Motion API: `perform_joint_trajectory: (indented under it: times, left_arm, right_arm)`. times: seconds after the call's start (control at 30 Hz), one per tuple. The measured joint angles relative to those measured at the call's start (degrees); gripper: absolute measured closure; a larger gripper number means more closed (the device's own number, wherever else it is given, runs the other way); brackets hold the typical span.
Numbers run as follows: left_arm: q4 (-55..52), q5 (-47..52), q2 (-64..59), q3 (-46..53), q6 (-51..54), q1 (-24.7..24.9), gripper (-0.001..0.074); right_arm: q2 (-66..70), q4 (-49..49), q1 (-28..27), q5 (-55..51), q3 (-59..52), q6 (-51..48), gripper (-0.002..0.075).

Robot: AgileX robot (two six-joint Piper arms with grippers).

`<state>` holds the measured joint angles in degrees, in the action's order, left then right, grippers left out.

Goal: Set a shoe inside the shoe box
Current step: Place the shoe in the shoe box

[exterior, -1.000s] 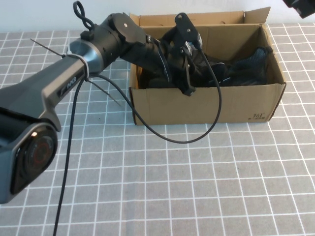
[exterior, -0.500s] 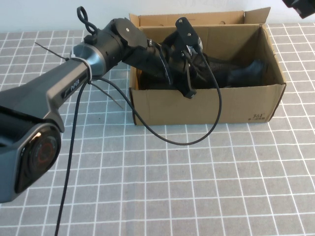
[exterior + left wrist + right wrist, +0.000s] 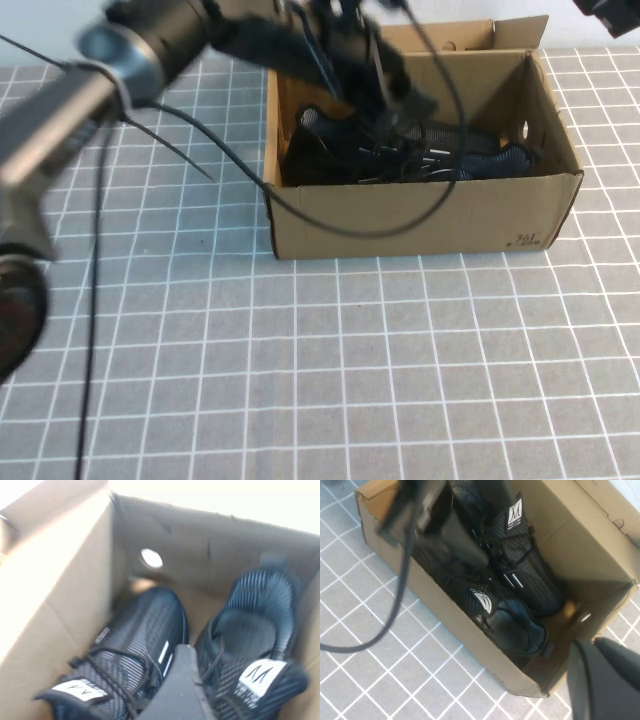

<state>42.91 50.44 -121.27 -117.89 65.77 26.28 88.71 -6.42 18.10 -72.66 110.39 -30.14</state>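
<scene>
Black shoe (image 3: pixel 400 158) lying in box (image 3: pixel 420 215), long axis along box length, beside its twin | left end effector (image 3: pixel 385 85) hovering directly above, nearer arm, jaw state unclear | right end effector (image 3: pixel 610 12) held in the air, closed and empty

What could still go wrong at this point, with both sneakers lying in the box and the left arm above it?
The left gripper hangs low over the shoe box, and its cable droops across the front wall; a quick pull-away might snag and drag the box. The nearer shoe sits upright, sole down, so the flaps may not close flat. The right gripper hovers near the box's end, so the arms could crowd each other.
</scene>
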Motion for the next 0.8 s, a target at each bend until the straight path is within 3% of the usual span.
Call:
perform_joint_trajectory:
  times: [0.1, 0.2, 0.27, 0.37, 0.63, 0.8]
  left_arm:
    - [-3.25, 0.49, 4.79, 0.00, -6.78, 0.00, 0.0258]
    - [-5.20, 0.85, 8.90, 0.00, -11.85, 0.00, 0.0417]
    - [-5.86, 1.65, 11.43, -0.04, -13.65, 0.00, 0.0564]
    - [-7.80, 3.37, 14.61, -0.04, -14.56, 0.00, 0.0685]
    - [-16.10, 6.75, 23.29, 0.89, -22.64, 0.00, 0.0734]
    - [-20.04, 2.02, 32.10, 10.35, -26.39, 0.00, 0.0735]
  right_arm:
    - [-0.57, 0.00, 0.00, 0.00, 0.00, 1.41, 0.0742]
    - [-2.47, 0.00, 0.00, 0.00, 0.00, 3.43, 0.0742]
    - [-4.50, 0.00, 0.00, 0.00, 0.00, 5.23, 0.0742]
    - [-8.45, 0.00, 0.00, 0.00, -0.61, 7.88, 0.0742]
    - [-23.34, -1.04, 0.00, 0.00, -13.49, 13.42, 0.0742]
    - [-36.09, -1.33, 0.00, -0.13, -27.25, 14.25, 0.0742]
